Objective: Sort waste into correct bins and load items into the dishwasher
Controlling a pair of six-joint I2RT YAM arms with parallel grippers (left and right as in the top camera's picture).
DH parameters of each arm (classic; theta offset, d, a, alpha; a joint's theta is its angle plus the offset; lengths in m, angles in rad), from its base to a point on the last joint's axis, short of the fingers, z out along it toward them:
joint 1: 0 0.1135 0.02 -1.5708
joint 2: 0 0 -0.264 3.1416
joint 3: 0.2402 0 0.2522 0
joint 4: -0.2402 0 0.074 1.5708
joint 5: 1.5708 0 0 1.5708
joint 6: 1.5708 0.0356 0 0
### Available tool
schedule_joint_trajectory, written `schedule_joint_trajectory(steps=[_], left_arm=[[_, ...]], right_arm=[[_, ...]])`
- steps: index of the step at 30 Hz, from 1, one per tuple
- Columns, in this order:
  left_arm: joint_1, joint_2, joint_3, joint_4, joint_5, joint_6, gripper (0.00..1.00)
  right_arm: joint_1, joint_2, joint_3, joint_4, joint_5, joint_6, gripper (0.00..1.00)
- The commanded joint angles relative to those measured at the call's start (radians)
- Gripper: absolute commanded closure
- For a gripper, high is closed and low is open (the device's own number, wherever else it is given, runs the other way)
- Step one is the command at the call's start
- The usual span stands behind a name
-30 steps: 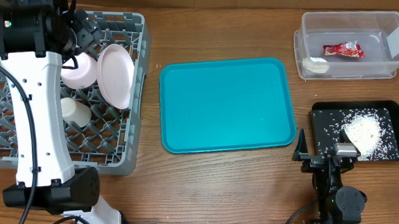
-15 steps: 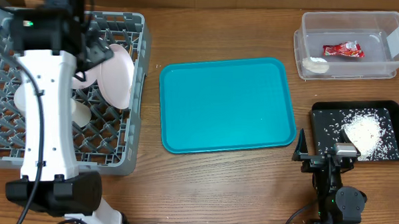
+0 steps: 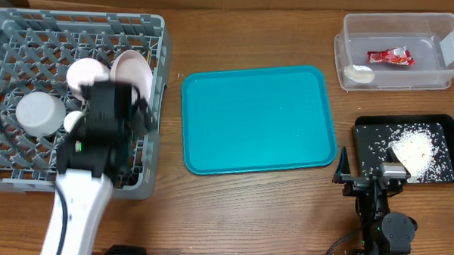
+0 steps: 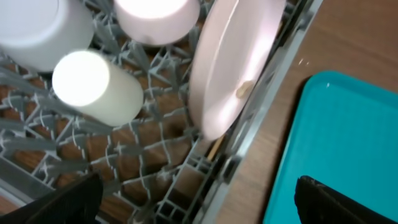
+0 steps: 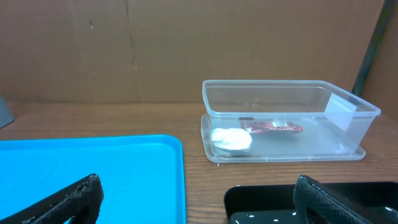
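The grey dish rack [image 3: 33, 30] stands at the left. In it are an upright white plate [image 3: 134, 73], a second pale round dish [image 3: 83, 75], an upturned grey-white bowl [image 3: 37, 112] and a small white cup [image 3: 74, 121]. My left gripper [image 3: 129, 109] hangs over the rack's right side, open and empty. In the left wrist view it [image 4: 199, 208] is in front of the plate [image 4: 230, 62] and the cup [image 4: 93, 87]. A thin wooden stick [image 4: 214, 147] shows under the plate. My right gripper [image 3: 367, 176] is open and empty beside the black tray [image 3: 367, 132].
The teal tray [image 3: 258, 117] lies bare in the middle. The clear tub [image 3: 434, 36] at the back right holds the red wrapper [image 3: 388, 56] and the tissue wad [image 3: 360, 73]. The black tray holds white rice scraps [image 3: 415, 153].
My left arm has pulled back from the rack's far end toward the front. It now hangs over the rack's right front part, and the bowl at the left is uncovered.
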Motion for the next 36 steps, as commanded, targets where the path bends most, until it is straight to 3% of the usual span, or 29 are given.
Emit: schedule_joint_trajectory(steps=[1, 7, 13, 25, 30, 36], left_arm=[[0.031, -0.137, -0.151, 0.052, 0.004, 0.036, 0.00], [0.058, -0.375, -0.346, 0.087, -0.003, 0.036, 0.00], [0.058, -0.493, -0.459, 0.211, 0.014, 0.082, 0.00], [0.058, -0.815, -0.846, 0.741, 0.293, 0.420, 0.00], [0.058, -0.937, -0.982, 0.897, 0.289, 0.423, 0.00], [0.065, -1.010, -1.031, 0.900, 0.288, 0.426, 0.00]], right_arm=[[-0.004, -0.011, -0.010, 0.006, 0.009, -0.007, 0.00], [-0.004, -0.011, -0.010, 0.006, 0.009, -0.007, 0.00], [-0.004, -0.011, -0.010, 0.006, 0.009, -0.007, 0.00], [-0.004, -0.011, -0.010, 0.006, 0.009, -0.007, 0.00], [-0.004, -0.011, -0.010, 0.006, 0.009, -0.007, 0.00], [-0.004, -0.011, -0.010, 0.006, 0.009, -0.007, 0.00]])
